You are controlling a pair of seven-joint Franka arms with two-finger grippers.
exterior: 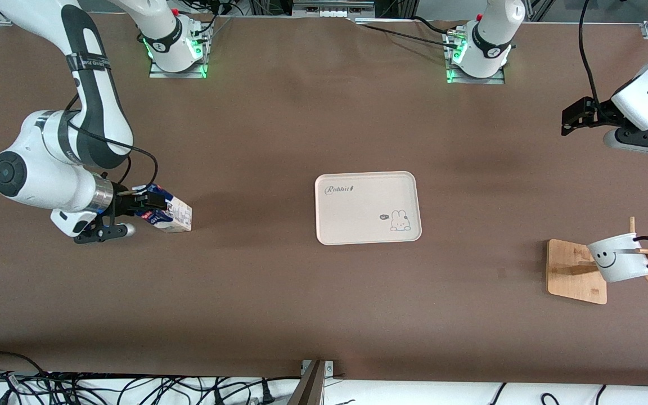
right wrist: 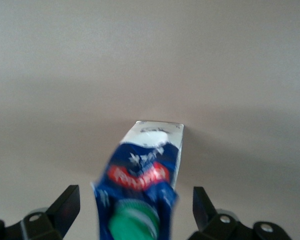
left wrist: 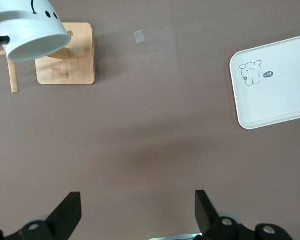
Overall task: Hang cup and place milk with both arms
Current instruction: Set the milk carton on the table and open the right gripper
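The milk [exterior: 169, 214] stands upright on the table toward the right arm's end, its green-capped top pointing into my right gripper [exterior: 149, 205]. In the right wrist view the milk [right wrist: 145, 170] sits between the open fingers of my right gripper [right wrist: 135, 192], with gaps on both sides. The cup [exterior: 616, 259] hangs by its black handle on a peg of the wooden rack [exterior: 568, 264] toward the left arm's end. It also shows in the left wrist view [left wrist: 35, 35]. My left gripper [exterior: 567, 121] waits open and empty above bare table [left wrist: 137, 196].
A white tray [exterior: 358, 214] with a rabbit drawing lies at the table's middle, also in the left wrist view [left wrist: 274, 85]. The rack's base [left wrist: 70, 65] stands beside bare brown table. Cables run along the table edge nearest the front camera.
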